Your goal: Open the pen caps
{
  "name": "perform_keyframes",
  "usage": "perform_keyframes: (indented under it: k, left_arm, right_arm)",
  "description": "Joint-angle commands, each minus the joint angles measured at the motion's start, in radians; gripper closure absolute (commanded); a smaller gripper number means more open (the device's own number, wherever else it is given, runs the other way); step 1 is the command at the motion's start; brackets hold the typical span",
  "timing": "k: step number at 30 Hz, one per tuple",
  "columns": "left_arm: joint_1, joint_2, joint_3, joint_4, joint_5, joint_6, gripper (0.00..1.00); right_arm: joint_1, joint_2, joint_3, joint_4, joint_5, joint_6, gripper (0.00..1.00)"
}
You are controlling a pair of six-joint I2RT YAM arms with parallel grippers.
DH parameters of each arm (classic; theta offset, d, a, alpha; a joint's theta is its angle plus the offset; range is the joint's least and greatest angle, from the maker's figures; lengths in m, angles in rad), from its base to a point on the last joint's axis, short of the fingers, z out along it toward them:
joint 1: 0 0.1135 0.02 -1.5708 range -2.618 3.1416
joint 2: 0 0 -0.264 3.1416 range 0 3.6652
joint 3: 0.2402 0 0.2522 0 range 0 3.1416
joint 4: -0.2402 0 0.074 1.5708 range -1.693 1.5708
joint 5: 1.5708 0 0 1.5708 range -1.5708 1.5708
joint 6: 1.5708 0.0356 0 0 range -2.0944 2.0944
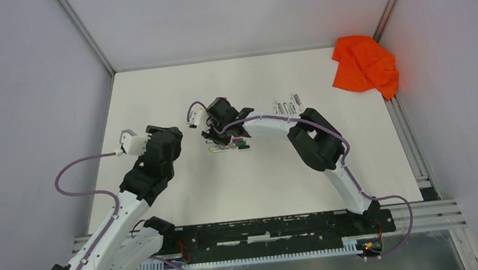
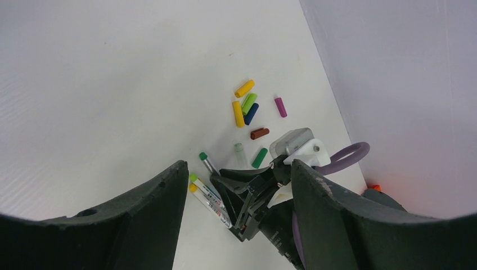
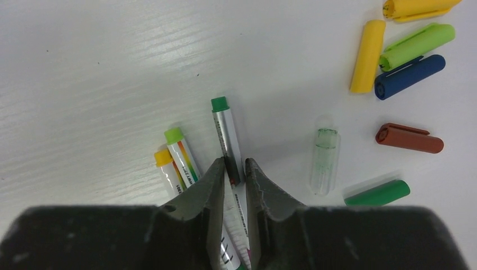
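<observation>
The right gripper (image 3: 235, 164) stands tip-down over a small bundle of 3 pens (image 3: 183, 154). Its 2 fingers are drawn in close on either side of the silver green-ended pen (image 3: 226, 138); the gap is barely wider than the barrel, and I cannot tell whether they already pinch it. That straddle looks meant to lift 1 pen clear of its 2 neighbours, which lie just beside it, so the squeeze has little room to stray. The left gripper (image 2: 237, 166) hangs above the table (image 1: 171, 88) off to the side, fingers wide apart and holding nothing. It is aimed at the right one, probably to take the other end for the pull. The pen caps (image 2: 248, 103) already off, 8 in the left wrist view, lie scattered just beyond the bundle. Yellow, green and blue ones touch in a cluster, a brown, a clear and a green one lie nearer the pens, and a magenta one lies apart. Bare surface lies toward the left arm, well away from the walls and the orange cloth (image 1: 364, 63) in the far corner, so lifting that way looks freest.
</observation>
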State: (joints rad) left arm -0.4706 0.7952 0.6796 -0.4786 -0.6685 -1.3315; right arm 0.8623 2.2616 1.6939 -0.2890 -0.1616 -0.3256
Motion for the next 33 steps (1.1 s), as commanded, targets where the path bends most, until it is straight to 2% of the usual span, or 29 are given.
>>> perform_keyframes:
  k: [1,8,20,27,33]
  left_arm:
    - [0.004,-0.01,-0.002,0.0,-0.054,-0.04,0.27]
    - [0.005,-0.003,-0.006,0.0,-0.052,-0.044,0.27]
    - [0.004,0.046,0.009,0.042,-0.048,0.036,0.27]
    - [0.004,0.107,-0.01,0.229,0.1,0.232,0.25]
    - [0.004,0.148,-0.09,0.537,0.335,0.377,0.25]
  right_arm:
    - [-0.033,0.033,0.027,-0.047,-0.029,0.03,0.79]
    - [-0.071,0.025,0.004,-0.033,-0.053,0.068,1.0]
    - [-0.096,-0.068,-0.03,0.019,-0.074,0.078,1.0]
    - [-0.128,-0.21,-0.143,0.123,-0.073,0.169,1.0]
    - [-0.195,-0.366,-0.314,0.309,-0.091,0.357,1.0]
